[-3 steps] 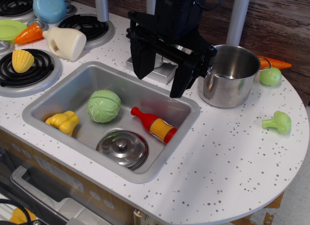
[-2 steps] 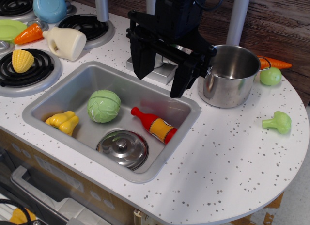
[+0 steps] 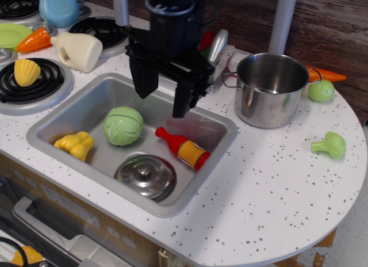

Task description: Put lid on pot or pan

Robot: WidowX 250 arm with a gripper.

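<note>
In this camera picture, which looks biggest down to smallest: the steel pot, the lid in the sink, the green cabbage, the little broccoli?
1. pot
2. lid, though it lies nearer the camera
3. cabbage
4. broccoli

Faucet (image 3: 214, 48) (behind tool (image 3: 162, 95)) half hidden

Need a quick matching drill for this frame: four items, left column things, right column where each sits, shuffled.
Things:
1. lid
2. pot
3. corn
4. broccoli

Places:
A. on a stove burner at the left
B. on the counter near the right edge
C. in the sink, front part, knob up
D. on the counter right of the sink, open and uncovered

Pairs: 1-C, 2-D, 3-A, 4-B
</note>
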